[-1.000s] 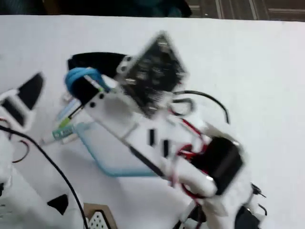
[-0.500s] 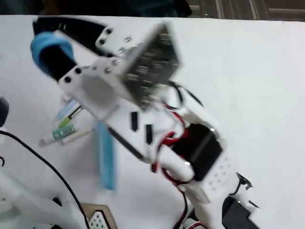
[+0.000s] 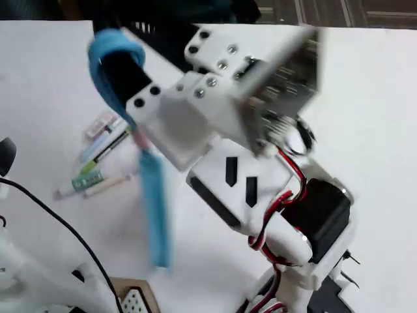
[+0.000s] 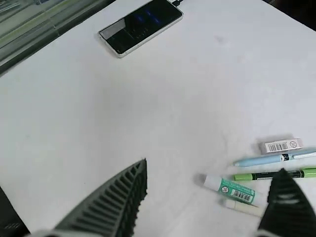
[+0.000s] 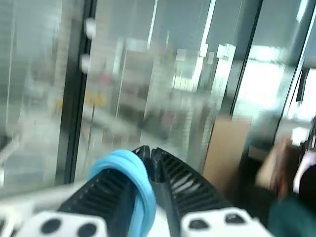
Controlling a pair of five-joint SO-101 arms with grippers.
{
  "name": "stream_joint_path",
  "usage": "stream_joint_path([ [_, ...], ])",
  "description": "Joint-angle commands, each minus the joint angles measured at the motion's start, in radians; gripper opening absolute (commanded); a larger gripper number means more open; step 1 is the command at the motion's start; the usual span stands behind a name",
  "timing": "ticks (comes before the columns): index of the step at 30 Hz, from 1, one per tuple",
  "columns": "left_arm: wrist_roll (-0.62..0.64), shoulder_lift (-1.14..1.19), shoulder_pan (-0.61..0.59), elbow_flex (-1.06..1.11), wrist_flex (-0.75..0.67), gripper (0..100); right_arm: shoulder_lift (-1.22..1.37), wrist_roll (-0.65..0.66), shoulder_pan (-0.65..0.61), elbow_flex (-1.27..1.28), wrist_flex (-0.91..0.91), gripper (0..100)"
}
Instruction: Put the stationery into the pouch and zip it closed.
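Right gripper [image 5: 149,150] is held high and angled upward, jaws clamped on the blue pouch [image 3: 155,208] — it hangs above the table [image 3: 365,98]. Left gripper [image 4: 213,170] sits low, fingers spread wide — stationery [image 4: 256,177] lies on the table nearby.

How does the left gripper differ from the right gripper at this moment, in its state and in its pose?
The left gripper is open and holds nothing; the right gripper is shut on the blue pouch. The left gripper points down at the table, near the stationery; the right gripper is up in the air, with the pouch hanging from it. Both have dark ribbed fingers.
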Motion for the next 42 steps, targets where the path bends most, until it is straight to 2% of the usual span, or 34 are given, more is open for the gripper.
stream_joint_path([
  [1, -0.006, -0.002, -0.004, 0.0, 0.002, 37, 0.001, -0.002, 0.028, 0.009, 0.203, 1.7],
  [3, -0.006, -0.002, 0.002, 0.0, 0.002, 36, -0.001, 0.009, 0.082, 0.044, 0.265, 1.7],
  [6, -0.008, -0.002, 0.062, 0.0, 0.002, 31, -0.001, 0.098, 0.145, 0.086, 0.344, 1.7],
  [14, -0.009, 0.007, 0.298, 0.0, -0.008, 8, -0.008, 0.104, 0.145, 0.02, 0.427, 1.7],
  [17, -0.009, 0.007, 0.384, 0.0, -0.008, 3, -0.002, 0.104, 0.145, -0.04, 0.42, 1.7],
  [22, -0.008, 0.001, 0.42, -0.006, -0.008, 2, -0.001, 0.098, 0.128, -0.15, 0.355, 1.7],
  [24, -0.008, -0.001, 0.42, -0.012, -0.009, 2, -0.001, 0.084, 0.124, -0.189, 0.278, 1.7],
  [27, -0.008, -0.001, 0.42, -0.064, 0.005, 2, -0.001, -0.018, 0.131, -0.213, 0.12, 1.7],
  [29, -0.002, -0.001, 0.42, -0.104, 0.008, 2, -0.001, -0.023, 0.124, -0.215, 0.079, 1.7],
  [35, -0.002, -0.001, 0.421, -0.196, 0.034, 2, -0.001, -0.011, 0.05, -0.15, 0.185, 1.7],
  [39, -0.002, -0.01, 0.472, -0.18, 0.037, 2, -0.001, 0.005, -0.004, -0.005, 0.298, 1.8],
  [42, -0.005, -0.056, 0.501, -0.127, 0.037, 2, -0.01, 0.0, -0.019, 0.107, 0.312, 1.8],
])
